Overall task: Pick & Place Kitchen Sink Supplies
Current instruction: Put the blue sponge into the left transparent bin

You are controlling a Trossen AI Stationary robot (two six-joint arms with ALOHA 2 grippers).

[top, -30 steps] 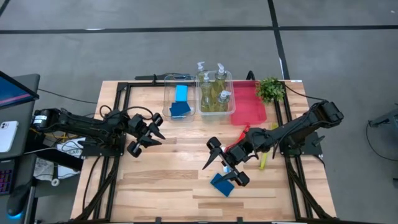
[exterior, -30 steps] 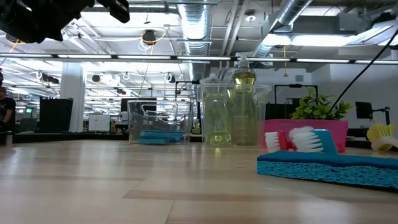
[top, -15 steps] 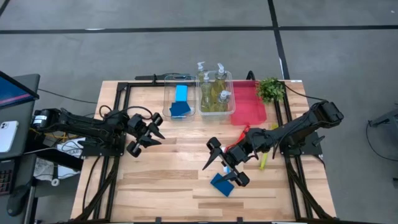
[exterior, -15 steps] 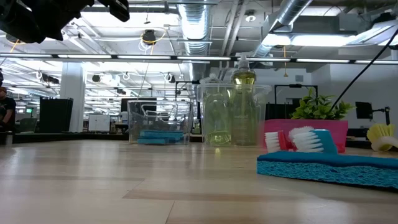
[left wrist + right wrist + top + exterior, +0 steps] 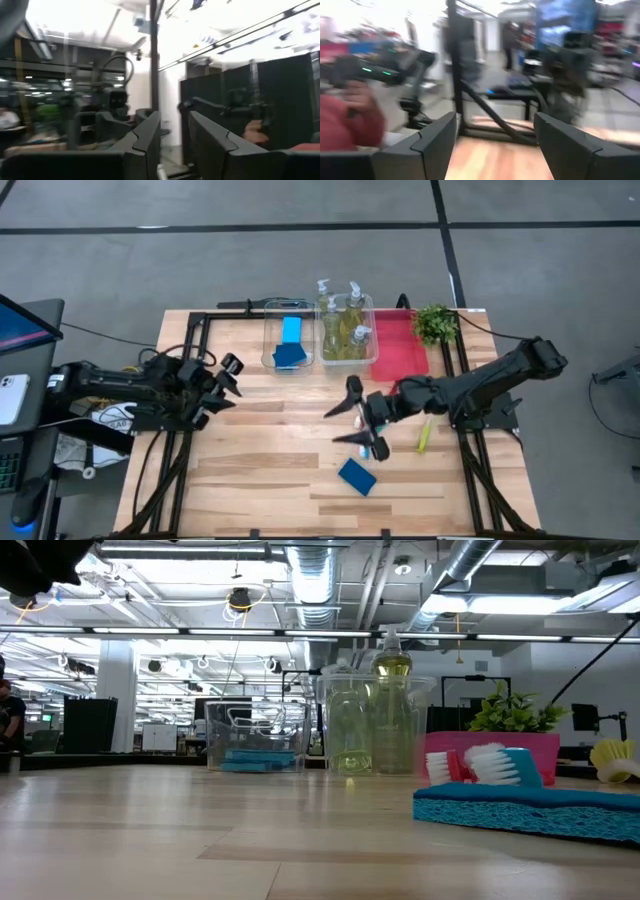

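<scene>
A flat blue sponge (image 5: 357, 476) lies alone on the wooden desk (image 5: 260, 470) nearest the front edge; in the low view the same sponge (image 5: 530, 808) sits in the foreground with white-bristled brush heads, one red (image 5: 446, 766) and one blue (image 5: 508, 766), showing just behind it. Above and just beyond the sponge hangs the right pincer (image 5: 358, 419), its two dark fingers spread wide and holding nothing, clear of the desk surface. Beside the right arm a yellow-green brush (image 5: 424, 434) lies on the desk near the right rail. At the left edge of the desk the left pincer (image 5: 222, 383) hovers with its fingers parted and nothing between them; its wrist view shows the two fingers (image 5: 145, 137) side by side with a narrow gap. Along the far edge stand, from left to right, a clear bin (image 5: 268, 330) containing blue sponges (image 5: 290, 343), a second clear bin (image 5: 372, 330) holding pump bottles (image 5: 344, 330) of yellow-green liquid, a red tray (image 5: 400, 350), and a small green plant (image 5: 434, 323). In the low view the bottles (image 5: 392, 720) rise behind the clear walls.
</scene>
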